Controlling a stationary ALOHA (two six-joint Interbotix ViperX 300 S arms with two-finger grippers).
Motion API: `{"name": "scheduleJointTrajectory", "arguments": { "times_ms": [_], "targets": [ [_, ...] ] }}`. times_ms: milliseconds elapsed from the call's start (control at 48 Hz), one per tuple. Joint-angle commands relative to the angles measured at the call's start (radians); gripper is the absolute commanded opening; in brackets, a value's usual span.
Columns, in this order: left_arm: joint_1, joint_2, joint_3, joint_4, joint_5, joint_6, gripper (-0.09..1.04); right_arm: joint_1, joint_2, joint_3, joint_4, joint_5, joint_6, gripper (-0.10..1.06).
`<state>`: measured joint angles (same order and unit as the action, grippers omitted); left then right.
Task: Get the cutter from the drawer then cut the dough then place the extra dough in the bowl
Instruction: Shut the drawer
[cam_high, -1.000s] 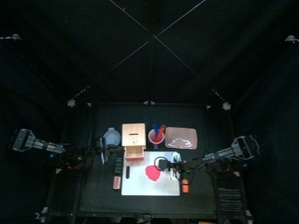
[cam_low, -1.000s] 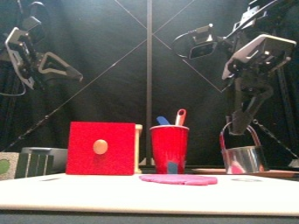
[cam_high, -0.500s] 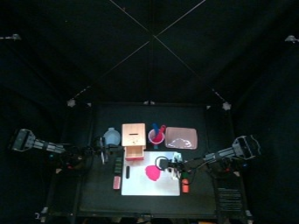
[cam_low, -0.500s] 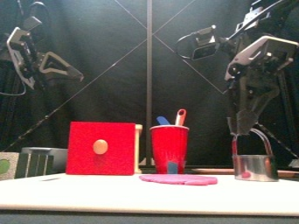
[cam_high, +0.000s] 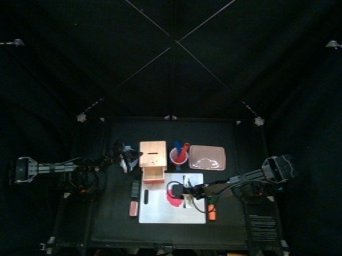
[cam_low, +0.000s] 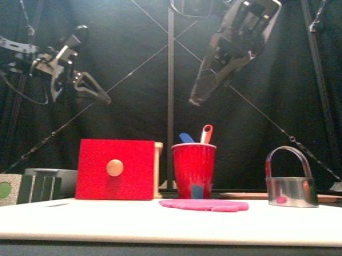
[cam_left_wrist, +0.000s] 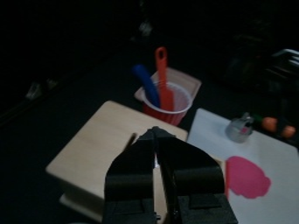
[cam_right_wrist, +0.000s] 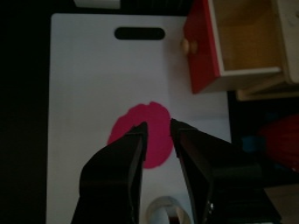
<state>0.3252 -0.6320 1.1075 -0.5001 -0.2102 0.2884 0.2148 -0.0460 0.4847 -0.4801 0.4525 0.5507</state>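
Note:
The round metal cutter (cam_low: 290, 181) with its wire handle stands upright on the right part of the white cutting board (cam_high: 158, 205), free of any gripper. A flat pink dough disc (cam_high: 177, 197) lies in the board's middle. My right gripper (cam_right_wrist: 160, 138) hangs open above the dough (cam_right_wrist: 145, 136), high over the table in the front view (cam_low: 198, 99). The wooden box (cam_high: 152, 156) has its red drawer front (cam_right_wrist: 200, 45) pulled out, and the drawer looks empty. My left gripper (cam_left_wrist: 158, 140) is shut with nothing in it, above the box top (cam_left_wrist: 114, 144).
A red cup (cam_low: 194, 168) with a blue and a red knife stands right of the box. The pink tray (cam_high: 207, 157) lies behind the board. The blue-grey bowl (cam_high: 128, 157) is left of the box. Small orange toys (cam_left_wrist: 275, 128) lie near the cutter (cam_left_wrist: 239, 128).
My right gripper set the cutter down on the board, let go, then rose and moved left over the dough. The left gripper swung in toward the box.

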Motion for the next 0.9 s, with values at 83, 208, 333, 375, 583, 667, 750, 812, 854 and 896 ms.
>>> {"name": "scheduleJointTrajectory", "arguments": {
  "times_ms": [83, 208, 333, 375, 583, 667, 750, 812, 854, 896],
  "targets": [
    [0.189, 0.009, -0.150, 0.146, 0.304, 0.005, 0.37, -0.012, 0.044, -0.052, -0.005, -0.078, -0.002, 0.53],
    [0.250, 0.031, -0.229, 0.221, 0.434, 0.005, 0.36, -0.017, 0.086, -0.078, -0.006, -0.129, -0.002, 0.38],
    [0.253, 0.077, -0.302, 0.230, 0.520, 0.009, 0.33, -0.017, 0.118, -0.092, -0.008, -0.166, -0.006, 0.28],
    [0.250, 0.110, -0.331, 0.241, 0.541, 0.020, 0.32, -0.015, 0.127, -0.095, -0.006, -0.173, -0.006, 0.25],
    [0.255, 0.282, -0.466, 0.264, 0.634, 0.137, 0.26, -0.015, 0.160, -0.115, -0.002, -0.201, -0.002, 0.17],
    [0.264, 0.362, -0.538, 0.255, 0.673, 0.213, 0.25, -0.015, 0.176, -0.124, -0.002, -0.202, -0.002, 0.15],
    [0.282, 0.431, -0.600, 0.235, 0.707, 0.281, 0.25, -0.015, 0.199, -0.135, 0.002, -0.204, 0.000, 0.12],
    [0.295, 0.477, -0.643, 0.216, 0.736, 0.327, 0.25, -0.014, 0.221, -0.147, 0.006, -0.202, 0.000, 0.10],
    [0.304, 0.508, -0.669, 0.202, 0.758, 0.354, 0.25, -0.012, 0.236, -0.160, 0.009, -0.204, 0.000, 0.09],
    [0.316, 0.540, -0.692, 0.189, 0.776, 0.382, 0.25, -0.012, 0.247, -0.167, 0.012, -0.204, -0.002, 0.09]
  ]
}}
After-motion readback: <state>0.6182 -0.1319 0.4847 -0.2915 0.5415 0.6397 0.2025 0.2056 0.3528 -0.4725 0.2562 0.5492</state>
